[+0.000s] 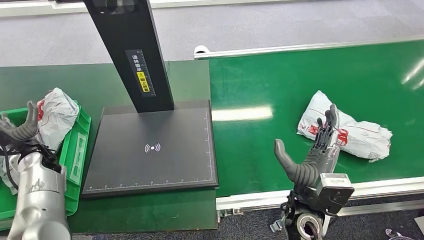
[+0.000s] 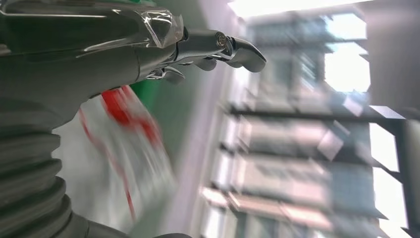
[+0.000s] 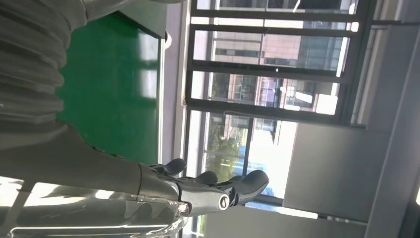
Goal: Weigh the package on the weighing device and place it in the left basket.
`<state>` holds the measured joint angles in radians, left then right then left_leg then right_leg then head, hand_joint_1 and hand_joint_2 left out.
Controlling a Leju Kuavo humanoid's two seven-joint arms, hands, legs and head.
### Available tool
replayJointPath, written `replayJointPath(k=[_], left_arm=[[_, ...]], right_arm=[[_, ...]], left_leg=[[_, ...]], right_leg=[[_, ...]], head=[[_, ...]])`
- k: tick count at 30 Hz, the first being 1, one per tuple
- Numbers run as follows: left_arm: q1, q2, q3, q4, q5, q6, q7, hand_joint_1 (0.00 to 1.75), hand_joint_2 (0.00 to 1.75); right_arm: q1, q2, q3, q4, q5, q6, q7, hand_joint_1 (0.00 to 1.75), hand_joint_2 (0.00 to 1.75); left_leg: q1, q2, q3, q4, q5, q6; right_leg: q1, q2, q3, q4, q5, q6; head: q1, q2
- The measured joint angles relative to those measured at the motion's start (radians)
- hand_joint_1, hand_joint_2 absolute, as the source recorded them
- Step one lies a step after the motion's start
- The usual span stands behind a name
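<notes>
From the head view I see my right hand raised over the green belt, fingers spread and straight, thumb out to the side, holding nothing. Its fingertips overlap the near edge of a white package with red print, which lies flat on the belt; I cannot tell whether they touch it. In the right wrist view the same hand is extended and empty against the windows.

My left hand sits over the green basket at the left end of the bench, fingers apart, thumb up, gripping nothing. A second white bag with red marks lies in that basket, just beside the hand. In the left wrist view the hand is sharp, with the red-and-white bag blurred behind it.

Between basket and belt I have the black scale with its upright post; its plate is bare.
</notes>
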<state>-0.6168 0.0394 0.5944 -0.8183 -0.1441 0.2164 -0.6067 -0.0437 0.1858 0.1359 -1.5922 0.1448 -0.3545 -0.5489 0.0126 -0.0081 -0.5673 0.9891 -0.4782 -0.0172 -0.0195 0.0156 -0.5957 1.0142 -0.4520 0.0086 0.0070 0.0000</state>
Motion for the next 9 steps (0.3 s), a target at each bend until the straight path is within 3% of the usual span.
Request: replayJointPath(k=[2, 5, 8, 9], left_arm=[[0.121, -0.048, -0.167, -0.227, 0.064, -0.011, -0.042, 0.00, 1.75], [0.277, -0.090, -0.428, -0.508, 0.080, 0.067, -0.081, 0.00, 1.75], [0.393, -0.100, -0.637, -0.686, 0.094, 0.058, -0.078, 0.00, 1.75], [0.410, -0.101, -0.666, -0.708, 0.096, 0.050, -0.075, 0.00, 1.75]], right_arm=[[-0.003, 0.000, 0.000, 0.008, 0.012, 0.021, 0.009, 0.00, 1.75], [-0.010, -0.001, 0.002, 0.029, 0.027, 0.049, 0.024, 0.00, 1.75], [-0.011, -0.007, 0.006, 0.062, 0.024, 0.109, 0.048, 0.00, 1.75], [-0.011, -0.009, 0.007, 0.068, 0.022, 0.122, 0.052, 0.00, 1.75]], left_leg=[[0.000, -0.001, -0.001, 0.000, -0.001, 0.000], [0.000, -0.004, -0.002, 0.000, -0.001, 0.001], [-0.001, -0.003, -0.002, 0.000, -0.003, 0.002], [0.000, -0.003, -0.002, 0.000, -0.003, 0.002]], right_leg=[[0.000, -0.001, 0.000, -0.001, -0.001, 0.001], [-0.001, -0.003, 0.000, -0.001, -0.002, 0.003], [-0.001, -0.003, 0.000, -0.002, -0.002, 0.003], [-0.001, -0.003, 0.000, -0.002, -0.002, 0.003]], head=[[0.000, 0.000], [0.000, 0.000], [0.000, 0.000], [0.000, 0.000]])
